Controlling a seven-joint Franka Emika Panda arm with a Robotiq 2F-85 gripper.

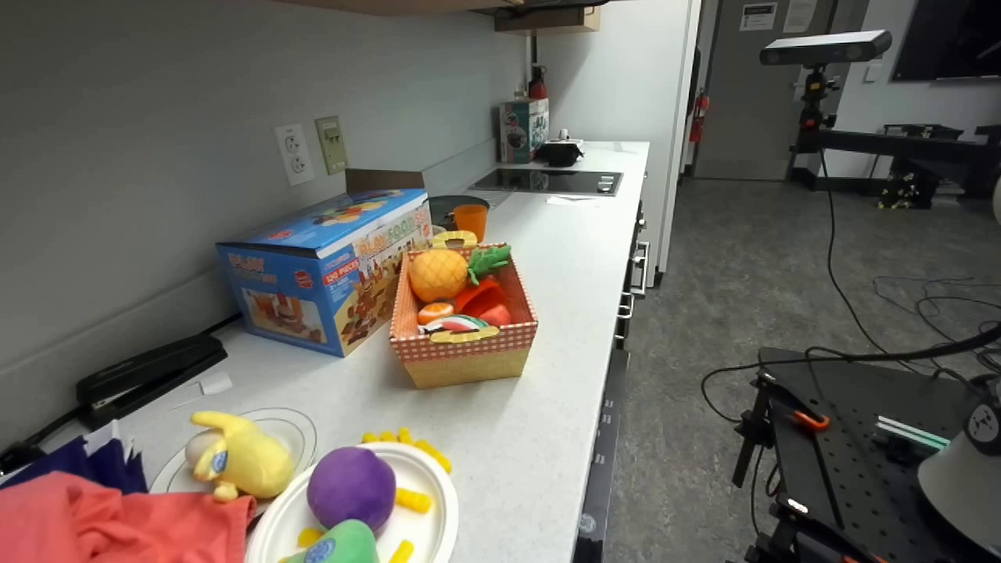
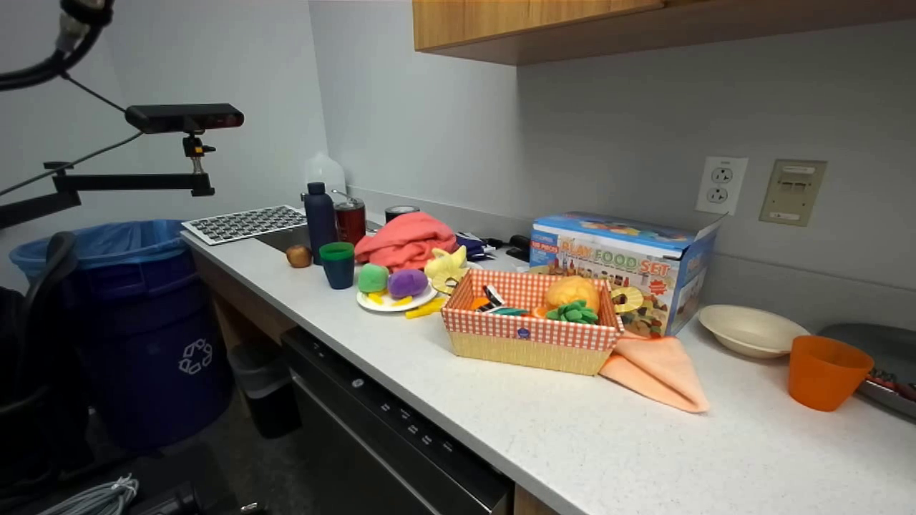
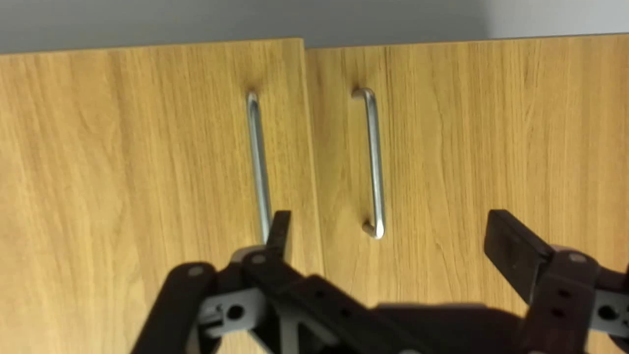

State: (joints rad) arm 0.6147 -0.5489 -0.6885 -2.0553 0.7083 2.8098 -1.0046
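Hand (image 3: 394,237) spread wide, facing cabinet doors (image 3: 467,147)

Wrist view: fingers (image 3: 516,251) well apart, bottom of frame. Left handle (image 3: 258,160) left of centre, lower end hidden behind a finger, contact can't be told; right handle (image 3: 375,162) just right of centre. In both exterior views: checked basket (image 1: 467,369) on worktop (image 2: 644,454), near mid-frame.

In an exterior view, PLAY FOOD SET runs in large capitals along the blue cardboard box (image 2: 615,263), whose smaller lettering (image 1: 342,272) looks like 130 PIECES. A white recycling symbol (image 2: 195,357) of three arrows stands on the blue bin (image 2: 143,340). The paper notices (image 1: 758,16) on the grey door (image 1: 751,102) are too small to make out, as is the blue label (image 1: 220,461) on the yellow plush toy (image 1: 258,460).
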